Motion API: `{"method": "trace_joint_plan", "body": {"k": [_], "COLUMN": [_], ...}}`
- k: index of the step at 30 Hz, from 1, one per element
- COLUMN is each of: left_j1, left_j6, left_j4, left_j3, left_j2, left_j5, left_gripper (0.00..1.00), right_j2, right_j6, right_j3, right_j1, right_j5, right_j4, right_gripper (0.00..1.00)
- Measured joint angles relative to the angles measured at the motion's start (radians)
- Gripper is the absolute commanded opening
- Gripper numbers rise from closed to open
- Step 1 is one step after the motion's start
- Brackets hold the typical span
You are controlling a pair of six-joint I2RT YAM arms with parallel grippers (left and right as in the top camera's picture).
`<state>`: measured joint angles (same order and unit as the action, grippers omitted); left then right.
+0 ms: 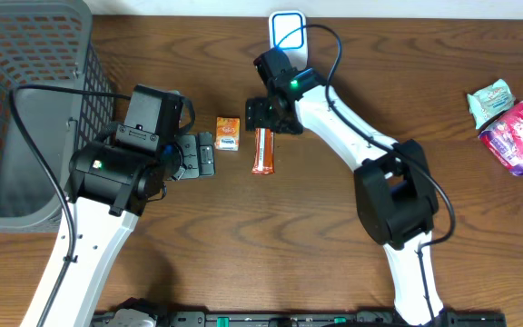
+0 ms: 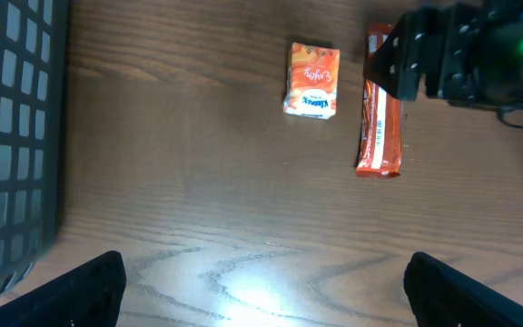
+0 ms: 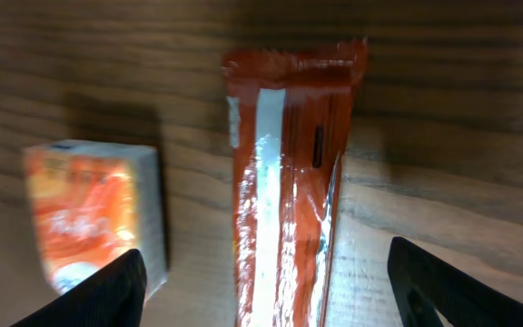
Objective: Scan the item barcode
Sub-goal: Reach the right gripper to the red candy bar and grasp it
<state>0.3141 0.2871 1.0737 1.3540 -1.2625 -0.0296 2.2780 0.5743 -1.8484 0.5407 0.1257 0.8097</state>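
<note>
A long orange-red snack bar [image 1: 261, 151] lies flat on the wooden table, foil seam facing up. My right gripper [image 1: 267, 116] hovers over its far end. In the right wrist view the bar [image 3: 284, 182] runs between the two dark fingers [image 3: 107, 289]. My right gripper [image 3: 275, 292] is open, with a gap on each side of the bar. A small orange tissue pack [image 1: 228, 133] sits just left of the bar. My left gripper [image 2: 261, 292] is open over bare wood, nearer than the pack [image 2: 312, 80] and the bar [image 2: 380, 127]. A barcode shows on the bar.
A white, blue-rimmed scanner [image 1: 288, 29] stands at the table's back edge behind the right gripper. A grey mesh basket [image 1: 25, 109] fills the left side. Two snack packets [image 1: 514, 134] lie at the far right.
</note>
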Motion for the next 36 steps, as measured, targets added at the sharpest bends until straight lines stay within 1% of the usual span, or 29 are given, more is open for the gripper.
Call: {"method": "trace_joint_plan", "body": {"k": [5, 8, 11, 13, 15, 20, 23, 24, 31, 36], "left_j1": [0.000, 0.000, 0.000, 0.000, 0.000, 0.000, 0.000, 0.000, 0.000, 0.000], "left_j6": [0.000, 0.000, 0.000, 0.000, 0.000, 0.000, 0.000, 0.000, 0.000, 0.000], "left_j4": [0.000, 0.000, 0.000, 0.000, 0.000, 0.000, 0.000, 0.000, 0.000, 0.000], "left_j3": [0.000, 0.000, 0.000, 0.000, 0.000, 0.000, 0.000, 0.000, 0.000, 0.000], "left_j2": [0.000, 0.000, 0.000, 0.000, 0.000, 0.000, 0.000, 0.000, 0.000, 0.000], "left_j5": [0.000, 0.000, 0.000, 0.000, 0.000, 0.000, 0.000, 0.000, 0.000, 0.000], "left_gripper": [0.98, 0.98, 0.98, 0.98, 0.98, 0.98, 0.98, 0.98, 0.98, 0.98], "right_j2": [0.024, 0.028, 0.045, 0.056, 0.057, 0.062, 0.063, 0.063, 0.062, 0.042], "right_j6": [0.006, 0.010, 0.009, 0.010, 0.012, -0.013, -0.034, -0.040, -0.048, -0.047], "right_j3": [0.000, 0.000, 0.000, -0.001, -0.002, -0.002, -0.002, -0.002, -0.013, -0.015], "right_j1": [-0.001, -0.005, -0.007, -0.007, -0.007, -0.007, -0.008, -0.007, -0.007, -0.007], "right_j5": [-0.008, -0.009, -0.006, -0.007, -0.007, -0.006, -0.002, -0.002, -0.038, -0.157], "right_j4": [0.000, -0.008, -0.020, -0.023, -0.024, -0.021, -0.023, -0.023, 0.020, 0.123], "right_gripper": [0.71, 0.69, 0.60, 0.52, 0.50, 0.25, 0.03, 0.01, 0.01, 0.01]}}
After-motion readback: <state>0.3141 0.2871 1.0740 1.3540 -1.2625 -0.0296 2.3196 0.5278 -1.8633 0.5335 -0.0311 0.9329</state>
